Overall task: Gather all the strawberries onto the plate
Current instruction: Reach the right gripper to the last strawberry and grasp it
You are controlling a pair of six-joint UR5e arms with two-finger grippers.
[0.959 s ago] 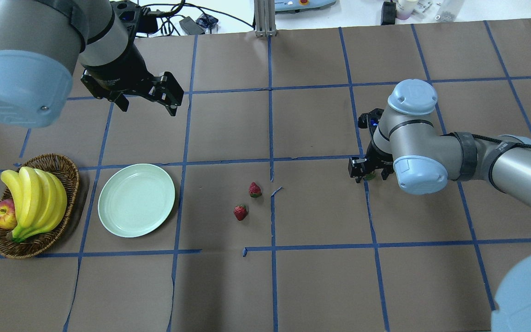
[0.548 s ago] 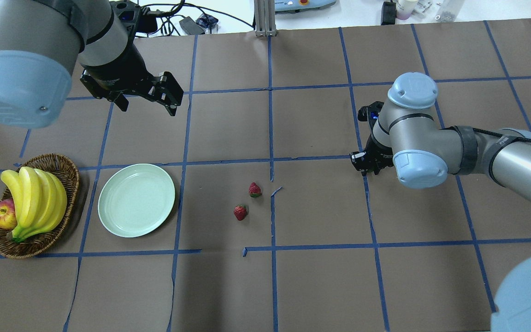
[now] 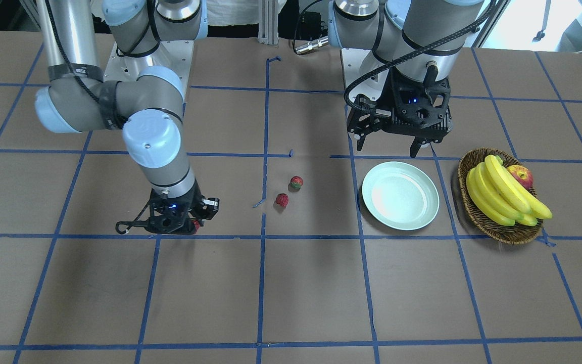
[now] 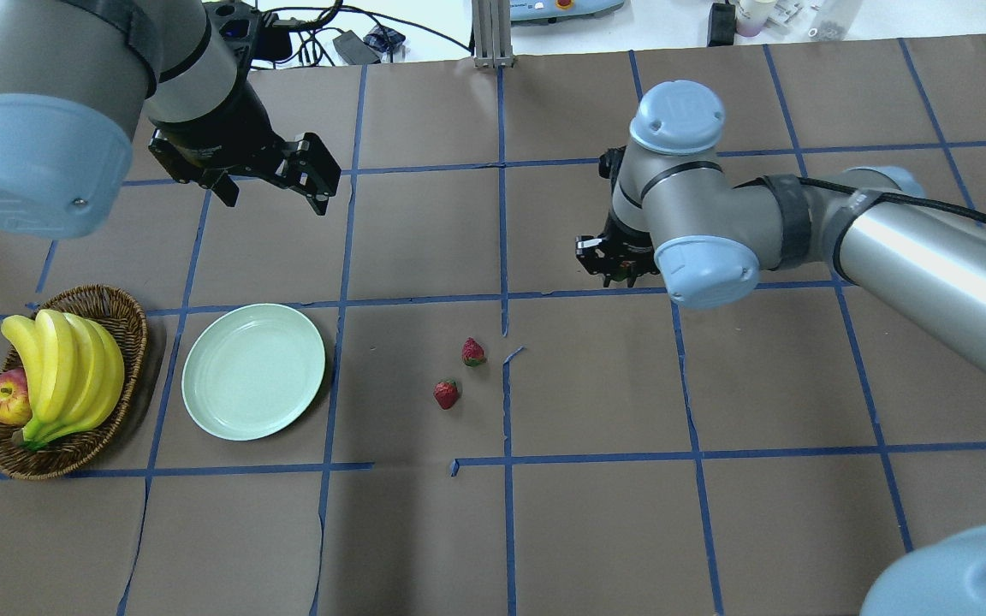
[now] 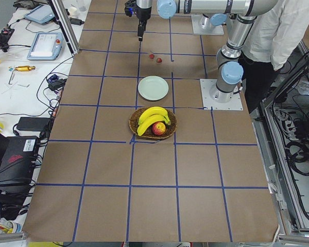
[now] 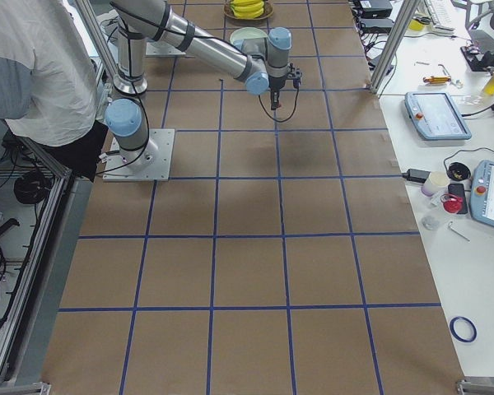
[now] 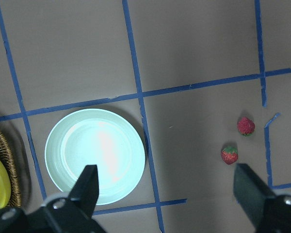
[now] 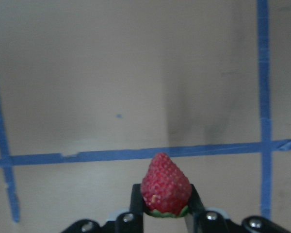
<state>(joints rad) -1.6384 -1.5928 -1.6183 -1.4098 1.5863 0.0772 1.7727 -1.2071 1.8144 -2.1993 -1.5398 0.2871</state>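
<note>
Two strawberries (image 4: pixel 473 352) (image 4: pixel 446 394) lie on the brown table near its middle, also in the front view (image 3: pixel 296 182) (image 3: pixel 282 199) and the left wrist view (image 7: pixel 246 126) (image 7: pixel 229 154). The mint-green plate (image 4: pixel 253 372) (image 3: pixel 400 195) (image 7: pixel 94 155) is empty, to their left in the overhead view. My right gripper (image 4: pixel 621 269) (image 3: pixel 190 225) is shut on a third strawberry (image 8: pixel 166 184) and holds it above the table, right of the other two. My left gripper (image 4: pixel 275 198) (image 3: pixel 387 146) is open and empty, high above the table beyond the plate.
A wicker basket (image 4: pixel 129 308) with bananas (image 4: pixel 65 368) and an apple (image 4: pixel 5 398) stands left of the plate. Blue tape lines grid the table. A person stands by the robot base in the side views.
My right arm has swung left and farther from the robot, carrying the strawberry from the right tape crossing toward the table's middle. The left arm, plate and two loose strawberries have not moved.
</note>
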